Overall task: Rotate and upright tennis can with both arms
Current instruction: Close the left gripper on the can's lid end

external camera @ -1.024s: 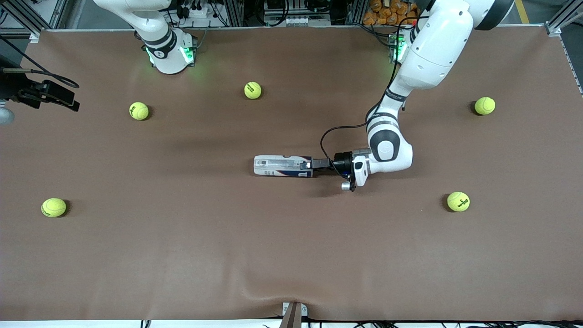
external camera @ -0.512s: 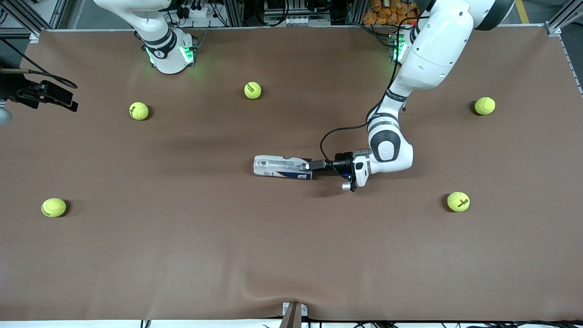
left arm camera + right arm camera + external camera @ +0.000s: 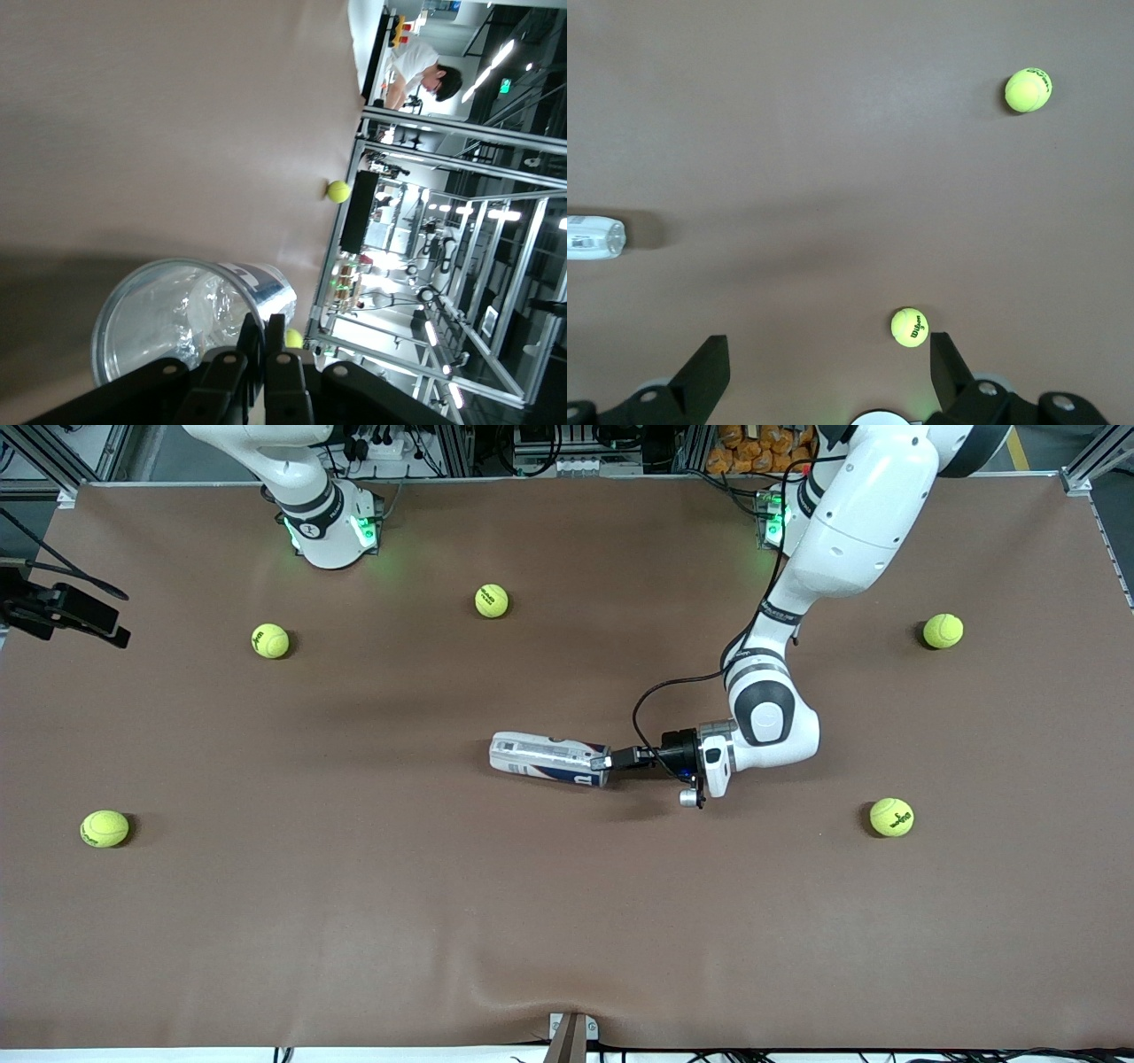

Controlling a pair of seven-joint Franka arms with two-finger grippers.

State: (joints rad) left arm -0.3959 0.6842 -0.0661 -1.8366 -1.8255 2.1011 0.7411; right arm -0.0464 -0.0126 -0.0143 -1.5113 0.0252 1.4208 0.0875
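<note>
Tennis can [image 3: 549, 758] lies on its side mid-worktop [image 3: 567, 921], long axis running between the arms' ends; the left hand [image 3: 604, 762] pinches its open rim wall at the left-arm end; the right hand [image 3: 824, 367], spread empty, waits well away from the can.

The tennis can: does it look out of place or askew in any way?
Yes. The tennis can lies on its side mid-table, empty, while five tennis balls sit scattered around it. The left tool is shut on its open rim.
</note>
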